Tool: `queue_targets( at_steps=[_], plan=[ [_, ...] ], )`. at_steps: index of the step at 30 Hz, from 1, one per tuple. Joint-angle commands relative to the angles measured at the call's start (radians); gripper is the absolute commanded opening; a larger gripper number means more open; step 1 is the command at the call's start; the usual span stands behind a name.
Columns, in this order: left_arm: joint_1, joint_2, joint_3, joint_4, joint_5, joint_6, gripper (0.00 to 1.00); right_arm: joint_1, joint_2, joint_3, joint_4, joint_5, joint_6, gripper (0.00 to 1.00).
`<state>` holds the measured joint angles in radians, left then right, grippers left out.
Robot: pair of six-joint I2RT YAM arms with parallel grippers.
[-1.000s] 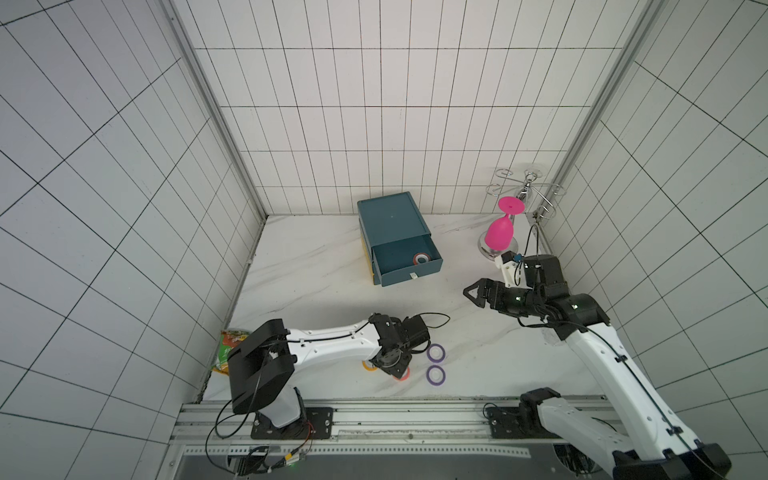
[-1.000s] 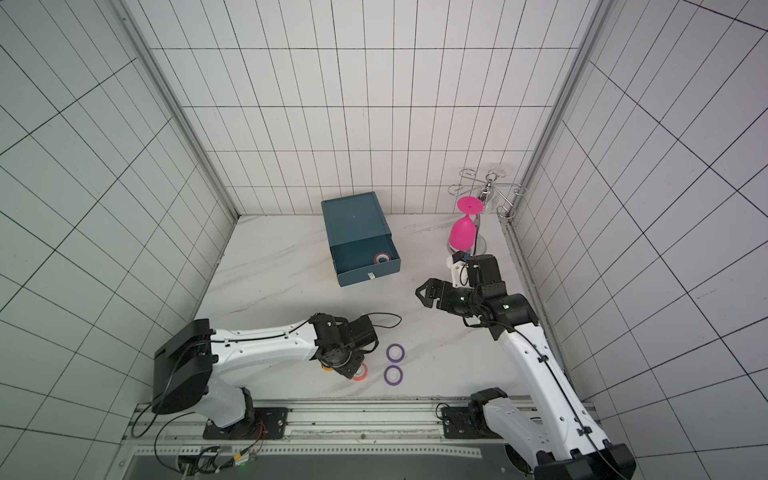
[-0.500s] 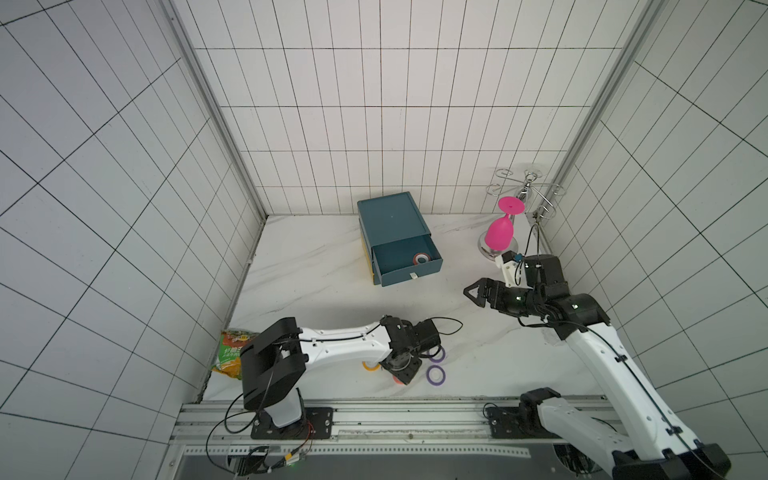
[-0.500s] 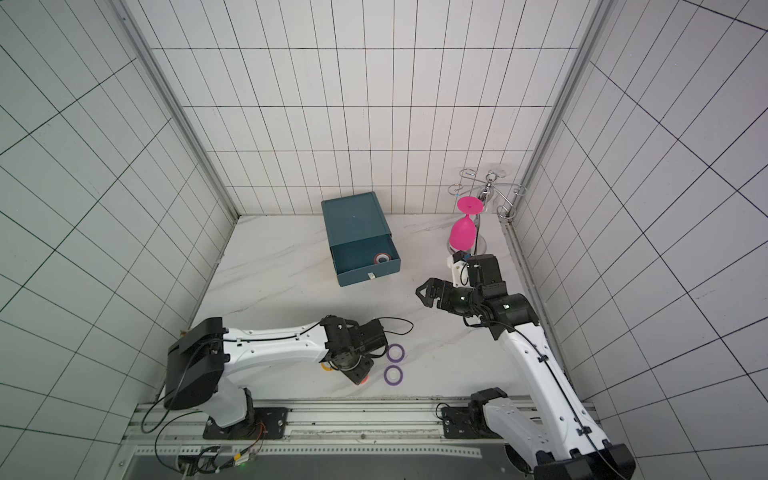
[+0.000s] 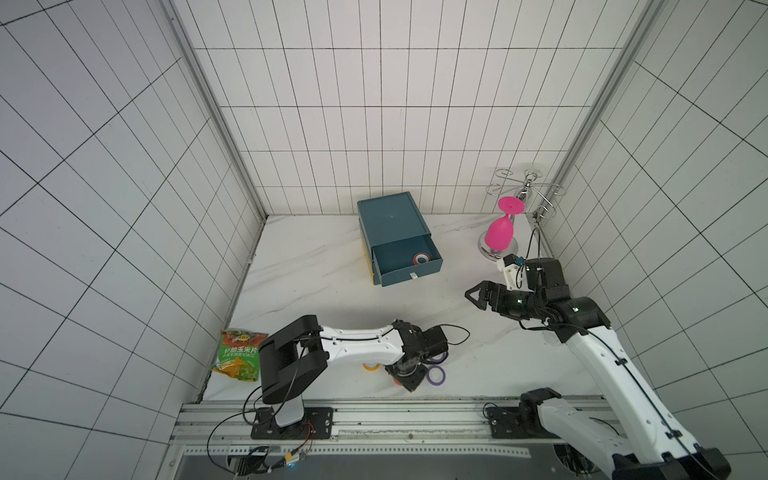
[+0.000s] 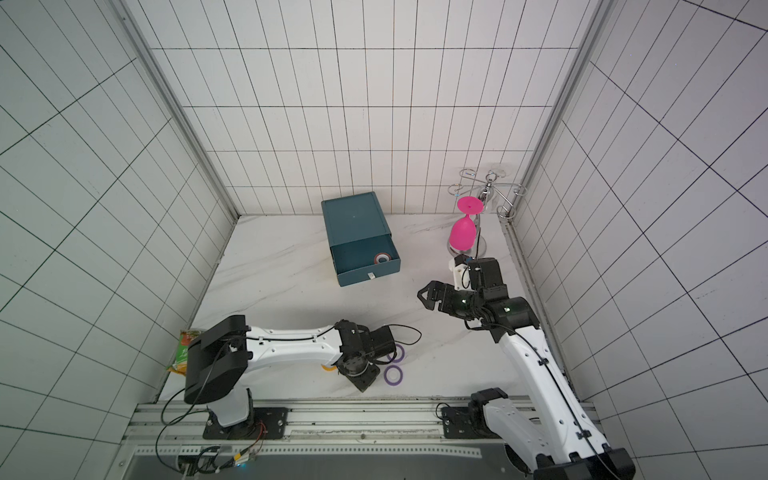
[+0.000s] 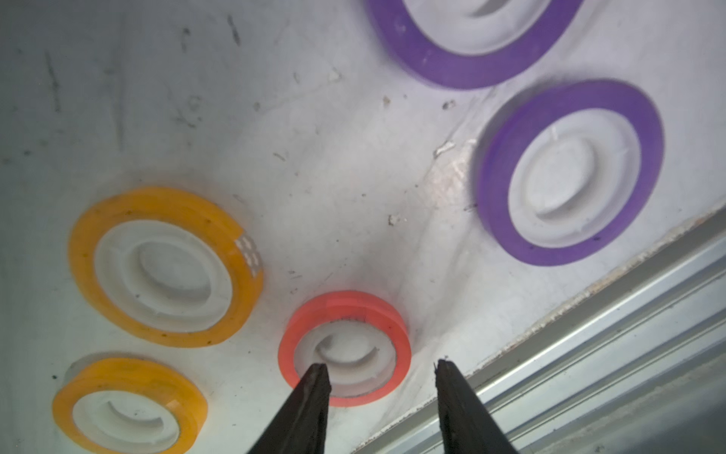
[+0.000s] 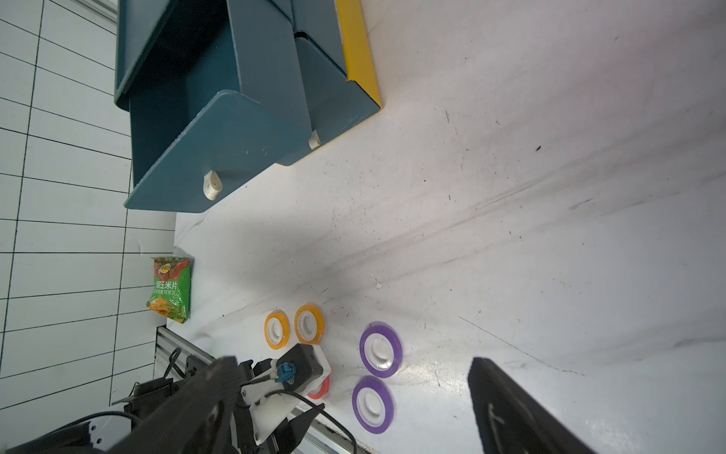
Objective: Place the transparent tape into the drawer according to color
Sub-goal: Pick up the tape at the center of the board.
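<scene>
At the table's front edge my left gripper [image 7: 379, 365] [image 5: 409, 376] stands open over a red transparent tape ring [image 7: 345, 310]. One finger is over the ring's pale core and the other outside its rim, neither pressing it. Two orange rings [image 7: 163, 267] [image 7: 129, 405] and two purple rings [image 7: 569, 173] [image 5: 435, 376] lie flat close by. Another red ring [image 5: 421, 259] lies in the open top drawer [image 5: 405, 274] of the blue cabinet [image 5: 390, 220]. My right gripper [image 5: 471, 296] [image 8: 351, 363] hovers open and empty over the table's right middle.
A green snack bag [image 5: 239, 355] lies at the front left corner. A pink goblet [image 5: 500, 237] hangs upside down on a wire rack [image 5: 525, 191] at the back right. The metal rail [image 7: 589, 334] runs just past the table's front edge.
My left gripper's jaws have gone from shut to open, and it has shifted slightly right over the red ring. The right arm has not moved.
</scene>
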<state>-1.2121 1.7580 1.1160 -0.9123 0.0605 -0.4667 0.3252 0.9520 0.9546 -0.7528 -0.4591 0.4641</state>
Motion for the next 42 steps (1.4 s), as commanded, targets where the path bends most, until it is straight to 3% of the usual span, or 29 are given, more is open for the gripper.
queue_targets(
  at_steps=[1,9,18,42],
  plan=[
    [-0.01,0.024,0.029,0.022,0.025,0.011,0.45,-0.014,-0.018,-0.02,-0.009,-0.01,-0.011,0.96],
    [-0.01,0.08,0.033,0.025,0.013,0.005,0.38,-0.02,-0.031,-0.033,-0.009,-0.013,-0.006,0.96],
    [-0.002,0.153,0.036,0.023,-0.007,-0.006,0.01,-0.028,-0.026,-0.02,-0.011,-0.023,-0.009,0.95],
    [0.005,-0.007,0.074,-0.102,-0.121,-0.04,0.0,-0.041,-0.011,-0.03,0.008,-0.048,-0.008,0.96]
  ],
)
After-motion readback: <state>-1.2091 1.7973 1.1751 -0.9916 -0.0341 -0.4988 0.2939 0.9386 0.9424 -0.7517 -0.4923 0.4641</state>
